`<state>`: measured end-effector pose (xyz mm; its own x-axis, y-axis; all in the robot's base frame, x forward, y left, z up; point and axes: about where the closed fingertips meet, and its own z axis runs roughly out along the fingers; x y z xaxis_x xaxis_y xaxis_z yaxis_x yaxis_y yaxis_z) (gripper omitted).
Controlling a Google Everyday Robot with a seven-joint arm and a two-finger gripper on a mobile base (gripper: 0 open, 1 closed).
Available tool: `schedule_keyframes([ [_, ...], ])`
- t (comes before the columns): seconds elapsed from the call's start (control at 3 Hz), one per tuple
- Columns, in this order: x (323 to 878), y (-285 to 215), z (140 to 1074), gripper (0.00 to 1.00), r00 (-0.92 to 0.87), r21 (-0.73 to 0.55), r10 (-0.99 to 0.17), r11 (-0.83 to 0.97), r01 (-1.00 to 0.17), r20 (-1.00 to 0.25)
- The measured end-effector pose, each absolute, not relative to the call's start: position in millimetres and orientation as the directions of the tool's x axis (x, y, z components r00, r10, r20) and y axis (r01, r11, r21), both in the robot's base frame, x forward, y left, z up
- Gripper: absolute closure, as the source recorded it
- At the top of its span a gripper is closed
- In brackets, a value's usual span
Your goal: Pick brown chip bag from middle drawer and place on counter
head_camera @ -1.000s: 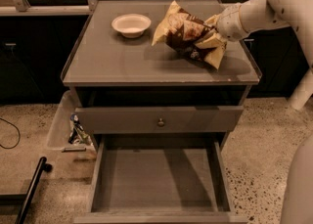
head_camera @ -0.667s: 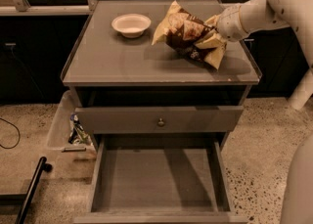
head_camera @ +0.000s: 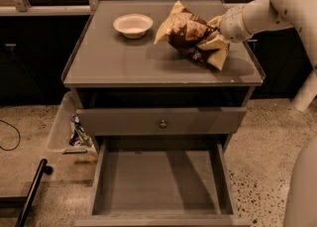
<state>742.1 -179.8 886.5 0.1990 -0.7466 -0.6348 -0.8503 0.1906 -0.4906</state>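
Note:
The brown chip bag [head_camera: 187, 31] is on the right half of the counter [head_camera: 124, 65], tilted, with its lower right corner touching the top. My gripper [head_camera: 218, 28] reaches in from the right and is opening at the bag's right end; the bag hides most of the fingers. The middle drawer [head_camera: 158, 184] is pulled out wide open below, and its grey floor holds nothing.
A small white bowl [head_camera: 132, 24] sits on the counter's back left. A shut drawer front with a round knob [head_camera: 162, 123] is above the open drawer. A clear bin [head_camera: 64, 127] and a black pole [head_camera: 32, 191] are on the floor at left. My white body [head_camera: 303, 191] is at right.

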Motion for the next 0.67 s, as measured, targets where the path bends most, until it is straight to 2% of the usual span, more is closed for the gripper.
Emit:
schedule_keyframes([
  [0.33,742.1,-179.8,886.5,0.13,0.199,-0.491,-0.747,0.191,-0.85,-0.635],
  [0.67,742.1,-179.7,886.5,0.0,0.199,-0.491,-0.747,0.191,-0.85,-0.635],
])
